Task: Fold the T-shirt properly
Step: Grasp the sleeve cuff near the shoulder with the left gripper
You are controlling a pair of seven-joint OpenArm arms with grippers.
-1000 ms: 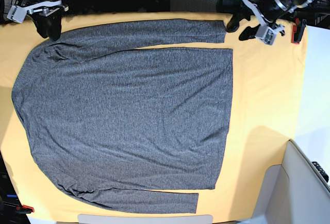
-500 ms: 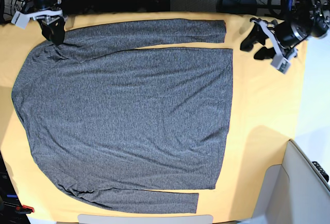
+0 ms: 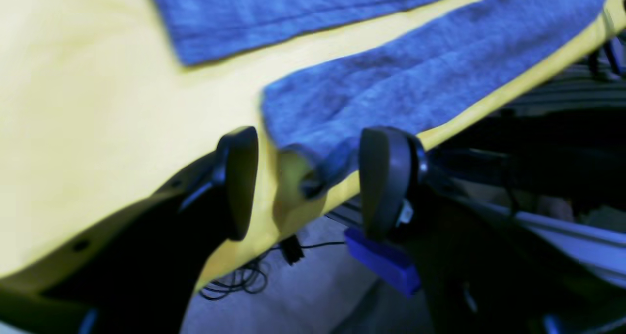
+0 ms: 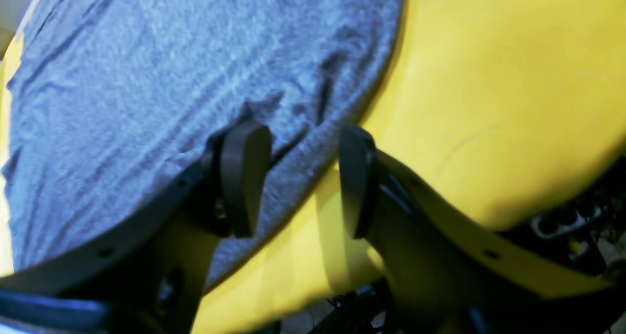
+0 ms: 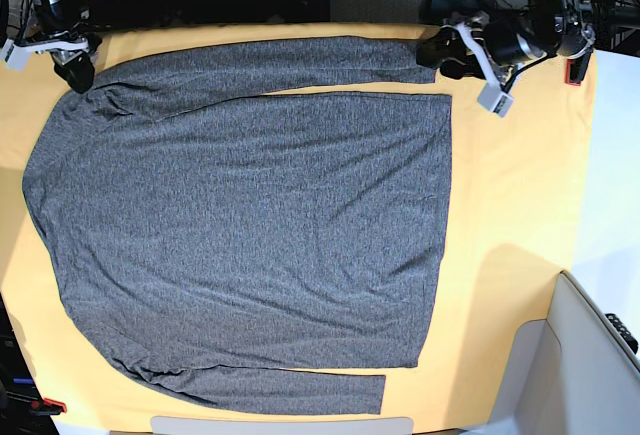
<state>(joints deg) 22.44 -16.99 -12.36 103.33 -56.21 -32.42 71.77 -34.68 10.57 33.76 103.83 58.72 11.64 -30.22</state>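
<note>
The heather-grey T-shirt [image 5: 250,215] lies spread flat on the yellow-orange table cloth [image 5: 510,205], both long sleeves laid along its sides. My left gripper [image 5: 440,53] is at the cuff of the far sleeve. In the left wrist view its jaws [image 3: 309,148] stand open with the slightly curled cuff corner [image 3: 313,172] between them, near the table's edge. My right gripper [image 5: 75,73] sits at the far shoulder. Its jaws [image 4: 298,172] stand open astride the shirt's edge [image 4: 293,163], one finger [image 4: 242,177] over fabric, the other over cloth.
A red clamp [image 5: 576,65] grips the cloth at the back right, another red clamp [image 5: 50,405] at the front left. A white surface [image 5: 600,355] borders the right front. Past the back edge the floor holds cables [image 3: 239,280].
My left gripper came down towards the far sleeve's cuff and opened wider. My right gripper shifted right, towards the shoulder's outer edge. The shirt has not moved.
</note>
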